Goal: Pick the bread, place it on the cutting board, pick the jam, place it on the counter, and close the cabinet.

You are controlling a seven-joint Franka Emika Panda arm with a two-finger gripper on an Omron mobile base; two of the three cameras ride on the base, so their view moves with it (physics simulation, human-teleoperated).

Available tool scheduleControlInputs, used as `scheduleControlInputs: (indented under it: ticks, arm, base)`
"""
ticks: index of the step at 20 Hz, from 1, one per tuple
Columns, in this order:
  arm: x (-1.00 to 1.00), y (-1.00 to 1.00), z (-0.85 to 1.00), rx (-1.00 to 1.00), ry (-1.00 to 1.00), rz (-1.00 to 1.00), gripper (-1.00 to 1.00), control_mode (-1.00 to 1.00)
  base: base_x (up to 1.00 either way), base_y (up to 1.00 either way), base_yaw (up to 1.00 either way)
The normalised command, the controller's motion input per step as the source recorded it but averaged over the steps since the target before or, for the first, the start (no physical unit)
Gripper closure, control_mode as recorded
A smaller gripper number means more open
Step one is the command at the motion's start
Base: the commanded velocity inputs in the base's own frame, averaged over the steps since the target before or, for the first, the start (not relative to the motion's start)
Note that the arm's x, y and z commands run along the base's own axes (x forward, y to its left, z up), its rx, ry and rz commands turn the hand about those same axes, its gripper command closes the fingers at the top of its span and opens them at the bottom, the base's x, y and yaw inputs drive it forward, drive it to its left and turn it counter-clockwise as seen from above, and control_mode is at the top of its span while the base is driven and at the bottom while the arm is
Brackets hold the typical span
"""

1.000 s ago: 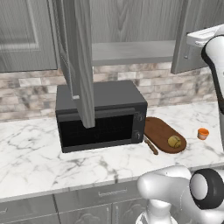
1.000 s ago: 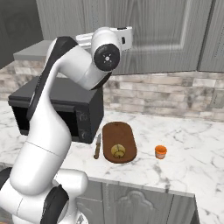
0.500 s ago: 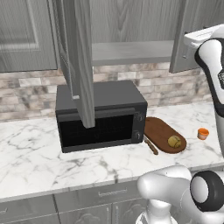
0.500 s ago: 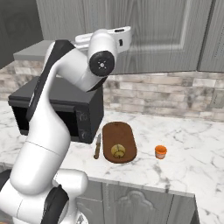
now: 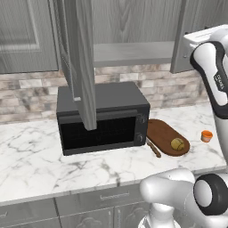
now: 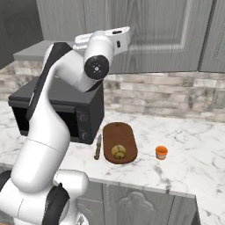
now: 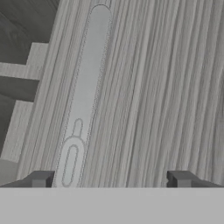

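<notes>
The bread (image 5: 177,144) (image 6: 117,151) lies on the near end of the cutting board (image 5: 162,132) (image 6: 118,134). To the right of the board, the jam (image 5: 206,136) (image 6: 161,152) stands on the counter (image 5: 35,160) (image 6: 197,167). The cabinet hangs above with its left door (image 5: 82,58) swung wide open, showing the bare shelf (image 5: 129,53). My hand (image 5: 200,39) (image 6: 117,36) is high up at the cabinet's right door (image 5: 180,35). In the hand view my gripper (image 7: 111,179) is open, close to the door's wood grain, with its long pale handle (image 7: 85,87) just left of centre.
A black microwave (image 5: 102,118) (image 6: 57,112) sits on the counter below the open cabinet. A knife (image 5: 153,148) (image 6: 97,147) lies along the board's left edge. A stone backsplash (image 6: 176,96) runs behind. The open left door juts out over the microwave's front.
My hand has edged left against the right door, my elbow has dropped a little, and the door shows a wider face. Bread, jam and board have not moved.
</notes>
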Motion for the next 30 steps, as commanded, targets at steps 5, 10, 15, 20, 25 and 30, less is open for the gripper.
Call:
scheduleControlInputs:
  ticks: [5,10,15,20,25,30]
  arm:
    - [0.11,0.01,-0.12,0.00,-0.04,-0.05,-1.00,-1.00]
    - [0.06,0.04,-0.18,0.00,-0.01,-0.04,-1.00,-1.00]
    - [0.06,0.15,-0.20,0.00,0.00,-0.05,-1.00,-1.00]
    - [0.04,0.19,-0.16,0.00,0.00,-0.05,-1.00,-1.00]
    - [0.15,0.08,-0.07,0.00,-0.01,-0.05,-1.00,-1.00]
    - [0.27,0.00,-0.02,0.03,-0.01,-0.03,-1.00,-1.00]
  base:
    - [0.00,0.00,0.00]
    - [0.00,0.00,0.00]
    - [0.00,0.00,0.00]
    - [0.00,0.00,0.00]
    - [0.00,0.00,0.00]
    - [0.00,0.00,0.00]
